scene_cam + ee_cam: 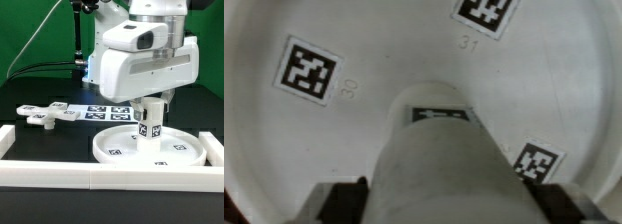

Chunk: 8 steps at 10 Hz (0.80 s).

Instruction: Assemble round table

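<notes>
**Claw (152, 104) closed on the post (152, 122), which stands upright on the disc (112, 150) just under it.**
If the post leans or sits off centre, turning it could jam it and drag the disc; the cross-shaped foot (45, 116) lies well apart from the claw.
</notes>
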Tool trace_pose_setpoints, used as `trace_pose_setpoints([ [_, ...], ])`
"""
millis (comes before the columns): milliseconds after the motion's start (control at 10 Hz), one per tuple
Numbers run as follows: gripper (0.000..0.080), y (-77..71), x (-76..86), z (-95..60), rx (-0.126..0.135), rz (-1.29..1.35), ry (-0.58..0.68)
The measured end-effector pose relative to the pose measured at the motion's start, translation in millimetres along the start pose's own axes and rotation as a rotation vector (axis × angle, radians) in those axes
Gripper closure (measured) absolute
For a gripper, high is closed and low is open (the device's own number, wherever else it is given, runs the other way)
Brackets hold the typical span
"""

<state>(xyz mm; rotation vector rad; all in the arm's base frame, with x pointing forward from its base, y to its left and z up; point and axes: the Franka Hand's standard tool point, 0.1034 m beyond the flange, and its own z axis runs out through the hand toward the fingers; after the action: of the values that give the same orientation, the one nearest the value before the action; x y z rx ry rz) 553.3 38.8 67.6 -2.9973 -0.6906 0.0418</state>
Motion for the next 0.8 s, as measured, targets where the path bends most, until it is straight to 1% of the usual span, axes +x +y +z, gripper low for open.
trace_pose_setpoints([
  [500,0.0392,-0.3,0.4,-0.1,0.0,0.319,0.002],
  [600,0.0392,-0.3,0.1,0.1,0.001,0.46,0.012],
  [800,0.0392,-0.3,-0.5,0.2,0.011,0.695,0.013],
])
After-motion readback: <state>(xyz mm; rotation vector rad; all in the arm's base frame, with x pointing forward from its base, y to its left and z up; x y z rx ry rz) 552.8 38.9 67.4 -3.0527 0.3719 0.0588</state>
